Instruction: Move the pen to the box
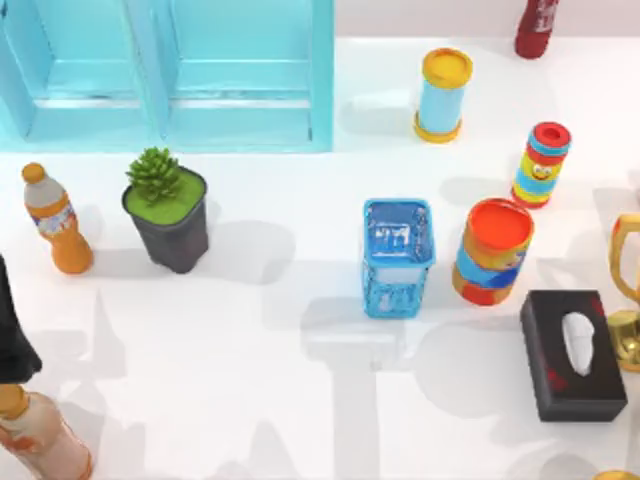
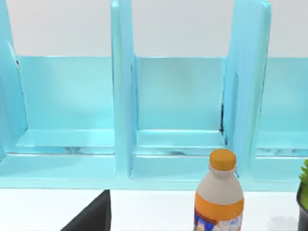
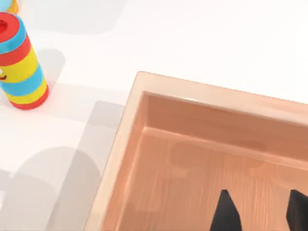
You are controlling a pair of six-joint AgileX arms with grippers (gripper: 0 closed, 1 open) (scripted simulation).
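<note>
The pen is hidden in these views. The box (image 3: 192, 91) is a shallow, light wooden tray seen in the right wrist view, and its floor is bare where it shows. My right gripper (image 3: 261, 214) hangs over the inside of the box, open, with nothing between its dark fingertips (image 3: 225, 211). A blue see-through holder (image 1: 398, 256) stands upright in the middle of the table in the top view. My left arm (image 1: 12, 335) is parked at the table's left edge.
A light blue shelf unit (image 1: 170, 70) fills the back left. Around it stand orange bottles (image 1: 58, 218) (image 1: 38, 435), a potted plant (image 1: 166, 208), striped cans (image 1: 493, 250) (image 1: 541, 164) (image 1: 443, 95), a black tissue box (image 1: 572, 352), a gold trophy (image 1: 628, 290) and a red bottle (image 1: 536, 26).
</note>
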